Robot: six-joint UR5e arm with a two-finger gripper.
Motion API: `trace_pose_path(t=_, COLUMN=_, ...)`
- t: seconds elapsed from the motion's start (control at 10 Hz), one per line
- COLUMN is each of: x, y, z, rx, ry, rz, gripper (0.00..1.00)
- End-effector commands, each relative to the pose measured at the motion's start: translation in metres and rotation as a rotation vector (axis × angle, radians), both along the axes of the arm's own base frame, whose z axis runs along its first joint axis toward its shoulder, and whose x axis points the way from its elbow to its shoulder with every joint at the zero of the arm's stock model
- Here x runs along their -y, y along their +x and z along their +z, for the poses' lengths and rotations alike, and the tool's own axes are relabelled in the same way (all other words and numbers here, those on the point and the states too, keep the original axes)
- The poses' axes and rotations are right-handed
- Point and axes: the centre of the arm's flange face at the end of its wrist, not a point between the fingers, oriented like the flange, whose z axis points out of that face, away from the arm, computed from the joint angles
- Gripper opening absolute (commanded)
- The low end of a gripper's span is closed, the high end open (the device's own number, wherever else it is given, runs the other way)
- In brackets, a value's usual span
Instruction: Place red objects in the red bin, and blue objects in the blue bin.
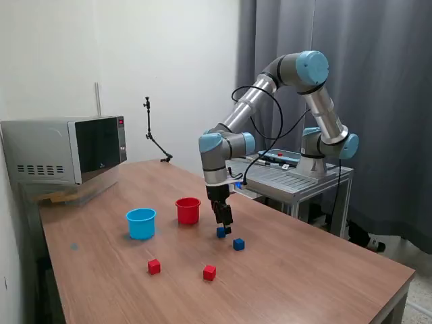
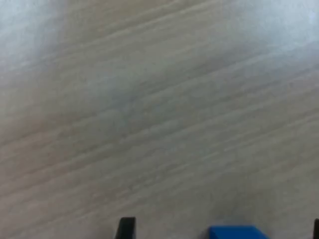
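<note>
The wooden table [image 1: 304, 270] bears two cups, four cubes and a microwave [image 1: 64, 150].

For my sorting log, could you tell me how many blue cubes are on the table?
2: one blue cube directly under the gripper, the other blue cube just toward the exterior view's right of it.

the long brown wood-grain table [image 1: 304, 270] under the black two-finger gripper [image 1: 223, 228] looks smooth, with a soft sheen. the round red plastic cup [image 1: 188, 210] and round light blue plastic cup [image 1: 141, 223] to the exterior view's left of the gripper look smooth and faintly glossy. the small dark blue cube [image 1: 221, 232] at the gripper's tips looks matt.
</note>
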Motion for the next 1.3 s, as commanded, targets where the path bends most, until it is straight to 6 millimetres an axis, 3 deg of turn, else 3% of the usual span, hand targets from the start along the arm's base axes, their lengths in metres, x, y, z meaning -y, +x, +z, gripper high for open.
trace_pose_path(t=0.0, x=0.001, y=0.009, z=-0.008, rx=0.022, ry=-0.005, rz=-0.001, gripper=1.00)
trace_pose_path(t=0.3, x=0.006, y=0.005, z=-0.005, rx=0.011, ry=-0.003, rz=0.008, gripper=1.00)
trace_pose_path(t=0.6, x=0.011, y=-0.014, z=0.017, rx=-0.049, ry=0.005, rz=0.074, gripper=1.00)
trace_pose_path(t=1.2, x=0.024, y=-0.002, z=0.004, rx=-0.040, ry=0.000, rz=0.091, gripper=1.00)
